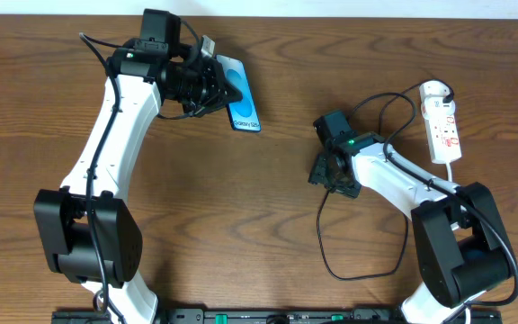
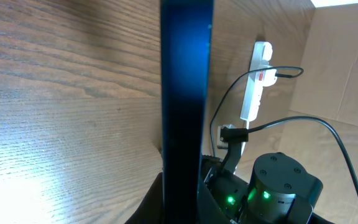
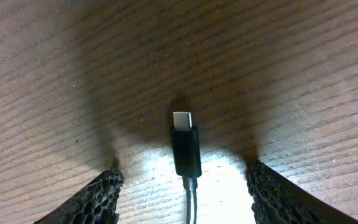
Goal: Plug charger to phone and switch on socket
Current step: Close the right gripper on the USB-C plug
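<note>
My left fingers (image 1: 218, 86) are closed on the phone (image 1: 245, 106), gripping it by 1 long edge at the far side of the tabletop (image 1: 241, 234). From above, its light-blue screen faces up and the end printed "Galaxy S25" points back toward my base. It is lifted off the wood. In my left wrist view the phone shows edge-on, a dark blue bar running up the middle of the picture, and my own fingertips are hidden there.

My right fingers (image 3: 98, 199) are spread wide and hold nothing. The connector tip of the charger (image 3: 185, 152) lies flat on the tabletop between the 2 of them, touching neither, with its metal plug pointing away from my wrist and its cable running back beneath it.

From above, that black cable makes a loose loop on the wood beside my right arm. Another stretch arcs over to the rounded far end of the socket (image 1: 444, 124), which lies at the right side of the tabletop, well apart from the phone.
</note>
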`<state>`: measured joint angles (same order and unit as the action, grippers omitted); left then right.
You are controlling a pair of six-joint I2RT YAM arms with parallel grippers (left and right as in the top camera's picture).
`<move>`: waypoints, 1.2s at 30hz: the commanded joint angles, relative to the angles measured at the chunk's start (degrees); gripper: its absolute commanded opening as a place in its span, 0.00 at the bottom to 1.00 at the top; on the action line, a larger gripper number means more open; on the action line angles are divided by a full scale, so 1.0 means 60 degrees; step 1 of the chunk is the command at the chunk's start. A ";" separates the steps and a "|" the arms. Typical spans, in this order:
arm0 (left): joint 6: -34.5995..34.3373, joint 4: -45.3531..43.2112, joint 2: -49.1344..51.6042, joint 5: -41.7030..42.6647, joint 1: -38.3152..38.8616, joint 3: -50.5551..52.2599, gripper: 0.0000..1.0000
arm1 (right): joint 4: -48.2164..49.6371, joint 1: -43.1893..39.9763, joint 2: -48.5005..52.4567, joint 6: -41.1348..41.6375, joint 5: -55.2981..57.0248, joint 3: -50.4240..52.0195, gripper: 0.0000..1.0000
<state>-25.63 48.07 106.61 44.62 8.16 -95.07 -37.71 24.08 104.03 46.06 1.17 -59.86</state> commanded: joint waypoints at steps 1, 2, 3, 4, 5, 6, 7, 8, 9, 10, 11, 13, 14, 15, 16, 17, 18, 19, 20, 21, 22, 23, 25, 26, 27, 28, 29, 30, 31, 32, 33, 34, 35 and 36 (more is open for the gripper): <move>0.0124 -0.0018 -0.0273 0.0124 -0.0007 0.0040 0.07 | 0.0047 -0.0040 0.0452 0.0080 -0.0197 0.0120 0.59; 0.0124 -0.0018 -0.0273 0.0120 -0.0007 0.0040 0.07 | 0.0051 -0.0076 0.0452 0.0022 -0.0237 0.0120 0.56; 0.0124 -0.0018 -0.0273 0.0124 -0.0007 0.0040 0.07 | 0.0044 -0.0124 0.0452 0.0011 -0.0262 0.0120 0.53; 0.0124 -0.0018 -0.0273 0.0124 -0.0007 0.0040 0.07 | 0.0033 -0.0189 0.0452 -0.0066 -0.0299 0.0120 0.50; 0.0124 -0.0018 -0.0273 0.0124 -0.0007 0.0040 0.07 | 0.0036 -0.0240 0.0452 -0.0149 -0.0357 0.0120 0.49; 0.0124 -0.0018 -0.0273 0.0124 -0.0007 0.0040 0.07 | 0.0044 -0.0317 0.0452 -0.0255 -0.0466 0.0120 0.48; 0.0124 -0.0018 -0.0273 0.0124 -0.0007 0.0040 0.07 | 0.0051 -0.0379 0.0452 -0.0357 -0.0572 0.0120 0.46; 0.0124 -0.0018 -0.0273 0.0124 -0.0007 0.0040 0.07 | 0.0047 -0.0448 0.0452 -0.0412 -0.0667 0.0120 0.43; 0.0124 -0.0018 -0.0273 0.0124 -0.0007 0.0040 0.07 | 0.0044 -0.0510 0.0452 -0.0455 -0.0739 0.0120 0.40; 0.0124 -0.0018 -0.0273 0.0124 -0.0007 0.0040 0.07 | 0.0047 -0.0528 0.0452 -0.0506 -0.0809 0.0120 0.38; 0.0124 -0.0022 -0.0273 0.0124 -0.0007 0.0040 0.07 | 0.0047 -0.0532 0.0452 -0.0514 -0.0882 0.0120 0.37; 0.0124 -0.0018 -0.0273 0.0124 -0.0007 0.0040 0.07 | 0.0040 -0.0532 0.0452 -0.0517 -0.1042 0.0120 0.37; 0.0124 -0.0022 -0.0273 0.0124 -0.0007 0.0040 0.07 | 0.0029 -0.0528 0.0452 -0.0535 -0.1122 0.0120 0.37; 0.0124 -0.0018 -0.0273 0.0124 -0.0007 0.0040 0.07 | 0.0000 -0.0521 0.0452 -0.0579 -0.1311 0.0120 0.37; 0.0120 -0.0015 -0.0273 0.0124 -0.0007 0.0040 0.07 | -0.0040 -0.0521 0.0452 -0.0579 -0.1446 0.0120 0.37; 0.0120 -0.0015 -0.0273 0.0124 -0.0007 0.0040 0.07 | -0.0076 -0.0521 0.0452 -0.0579 -0.1581 0.0120 0.37; 0.0120 -0.0015 -0.0273 0.0124 -0.0007 0.0044 0.07 | -0.0106 -0.0521 0.0452 -0.0579 -0.1661 0.0120 0.37; 0.0120 -0.0015 -0.0273 0.0124 -0.0007 0.0040 0.07 | -0.0127 -0.0514 0.0452 -0.0579 -0.1738 0.0120 0.37; 0.0124 -0.0015 -0.0273 0.0124 -0.0007 0.0040 0.07 | -0.0146 -0.0514 0.0452 -0.0579 -0.1759 0.0120 0.37; 0.0120 -0.0018 -0.0273 0.0124 -0.0007 0.0040 0.07 | -0.0178 -0.0514 0.0452 -0.0579 -0.1756 0.0120 0.36; 0.0120 -0.0018 -0.0273 0.0124 -0.0007 0.0040 0.07 | -0.0193 -0.0514 0.0452 -0.0579 -0.1756 0.0120 0.36; 0.0120 -0.0018 -0.0273 0.0124 -0.0007 0.0040 0.07 | -0.0211 -0.0517 0.0452 -0.0572 -0.1752 0.0120 0.36; 0.0120 -0.0018 -0.0273 0.0124 -0.0007 0.0044 0.07 | -0.0204 -0.0517 0.0452 -0.0543 -0.1727 0.0120 0.36; 0.0120 -0.0015 -0.0273 0.0127 -0.0007 0.0040 0.07 | -0.0186 -0.0517 0.0452 -0.0546 -0.1672 0.0120 0.36; 0.0120 -0.0015 -0.0273 0.0124 -0.0007 0.0040 0.07 | -0.0182 -0.0517 0.0452 -0.0546 -0.1577 0.0120 0.36; 0.0120 -0.0015 -0.0273 0.0124 -0.0007 0.0044 0.07 | -0.0182 -0.0517 0.0452 -0.0543 -0.1483 0.0120 0.35; 0.0120 -0.0018 -0.0273 0.0124 -0.0007 0.0044 0.07 | -0.0197 -0.0517 0.0452 -0.0543 -0.1461 0.0120 0.35; 0.0120 -0.0015 -0.0273 0.0124 -0.0007 0.0040 0.07 | -0.0208 -0.0521 0.0452 -0.0543 -0.1464 0.0120 0.35; 0.0120 -0.0015 -0.0273 0.0124 -0.0007 0.0040 0.07 | -0.0208 -0.0521 0.0452 -0.0543 -0.1464 0.0120 0.34; 0.0120 -0.0015 -0.0273 0.0124 -0.0007 0.0040 0.07 | -0.0208 -0.0521 0.0452 -0.0543 -0.1461 0.0120 0.34; 0.0120 -0.0018 -0.0273 0.0124 -0.0007 0.0040 0.08 | -0.0204 -0.0525 0.0452 -0.0543 -0.1446 0.0120 0.33; 0.0120 -0.0018 -0.0273 0.0124 -0.0007 0.0040 0.07 | -0.0200 -0.0525 0.0452 -0.0543 -0.1388 0.0120 0.33; 0.0120 -0.0018 -0.0273 0.0124 -0.0007 0.0040 0.07 | -0.0200 -0.0525 0.0452 -0.0539 -0.1235 0.0120 0.33; 0.0120 -0.0015 -0.0273 0.0124 -0.0007 0.0040 0.07 | -0.0200 -0.0525 0.0452 -0.0535 -0.1089 0.0120 0.33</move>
<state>-25.63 48.05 106.61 44.62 8.14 -95.07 -38.70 20.78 104.20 43.16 -7.01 -60.05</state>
